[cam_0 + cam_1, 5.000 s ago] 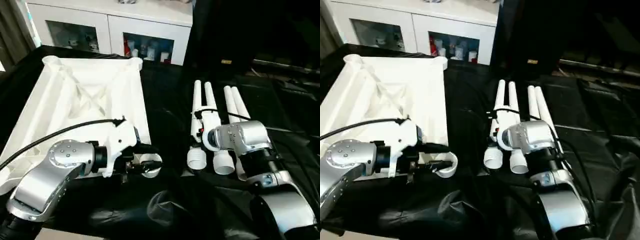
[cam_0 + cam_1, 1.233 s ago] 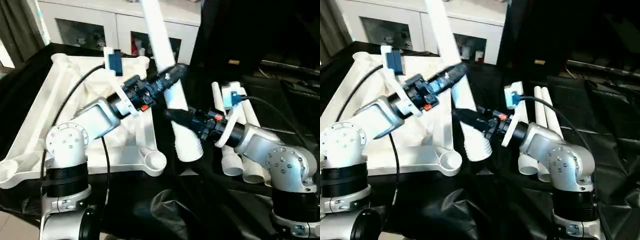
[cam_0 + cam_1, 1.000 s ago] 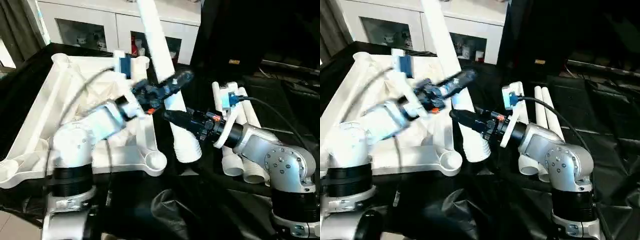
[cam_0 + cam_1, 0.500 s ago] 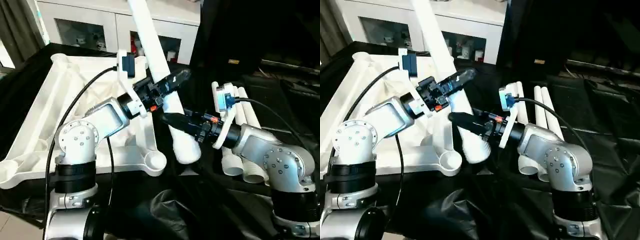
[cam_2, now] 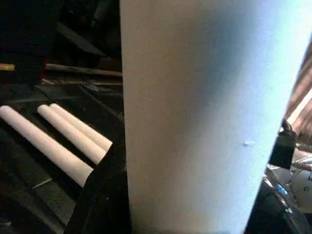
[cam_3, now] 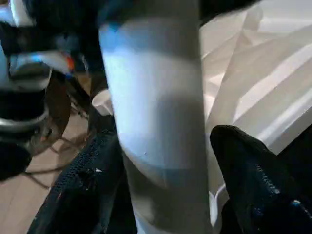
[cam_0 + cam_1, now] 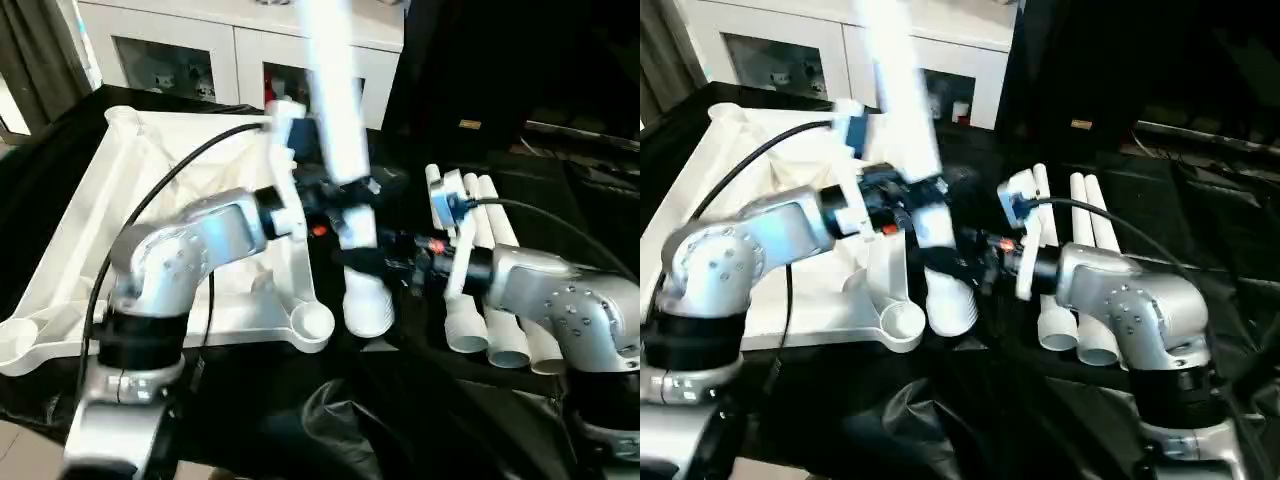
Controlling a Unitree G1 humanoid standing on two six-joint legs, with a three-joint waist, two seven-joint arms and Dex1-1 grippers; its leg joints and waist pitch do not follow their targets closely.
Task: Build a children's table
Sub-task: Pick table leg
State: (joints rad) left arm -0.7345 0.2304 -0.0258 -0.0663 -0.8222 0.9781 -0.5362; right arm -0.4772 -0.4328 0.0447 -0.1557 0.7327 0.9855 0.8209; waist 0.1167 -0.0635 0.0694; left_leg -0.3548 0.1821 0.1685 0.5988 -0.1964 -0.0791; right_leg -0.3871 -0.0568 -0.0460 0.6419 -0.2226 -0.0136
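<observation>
Between both grippers, upright leg (image 7: 345,170) (blurred), tabletop (image 7: 110,230) beside

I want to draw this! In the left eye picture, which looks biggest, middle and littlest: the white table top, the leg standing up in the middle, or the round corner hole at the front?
1. Table top: biggest.
2. Lifted leg: middle, though it is nearer the camera, so it looks bigger than it is.
3. Round corner socket: littlest.

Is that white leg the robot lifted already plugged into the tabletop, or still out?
Out. The leg stands nearly upright, its wide end beside the corner socket, not in it.
</observation>
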